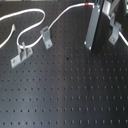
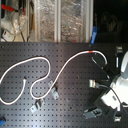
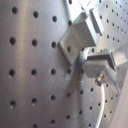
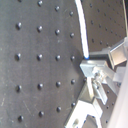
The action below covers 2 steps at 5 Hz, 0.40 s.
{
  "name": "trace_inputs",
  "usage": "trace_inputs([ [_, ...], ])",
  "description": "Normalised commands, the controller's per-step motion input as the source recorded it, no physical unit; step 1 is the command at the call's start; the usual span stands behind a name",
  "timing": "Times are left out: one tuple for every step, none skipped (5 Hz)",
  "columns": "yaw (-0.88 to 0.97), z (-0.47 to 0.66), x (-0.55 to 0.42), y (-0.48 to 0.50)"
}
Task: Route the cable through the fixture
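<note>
**A:** On the black perforated metal board (image 1: 65, 95), which items are obscured?

**B:** In the first exterior view the arm is cut off by the top edge. Only the lower part of the gripper shows there. The second exterior view is blurred, so the hardware around the white arm body (image 2: 122, 70) cannot be resolved.

**A:** Any containers?

**B:** Clear plastic bins (image 2: 45, 20) stand behind the board in the second exterior view. Their contents cannot be made out.

**A:** Gripper status?

**B:** In the second wrist view the gripper (image 4: 90, 67) has its fingers drawn together on the long thin white cable (image 4: 83, 30). The cable curves up into the fingertips and ends there from the camera's standpoint.

**A:** Fixture location?

**B:** The slim light-grey metal bracket fixture (image 3: 80, 31) stands just beside the gripper in the first wrist view. The cable is seen in its notch.

**A:** Remaining cable run?

**B:** The red band (image 2: 90, 51) sits near the gripper. From there the cable runs toward the second exterior view's left, past the squat darker grey bracket (image 1: 46, 36). Whether it passes through or beside that bracket cannot be determined. It then loops near the low wide grey clamp (image 1: 20, 54).
</note>
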Motion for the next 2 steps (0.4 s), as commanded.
trace_inputs([
  [0.2, 0.01, -0.352, -0.347],
  [0.03, 0.0, -0.007, -0.007],
])
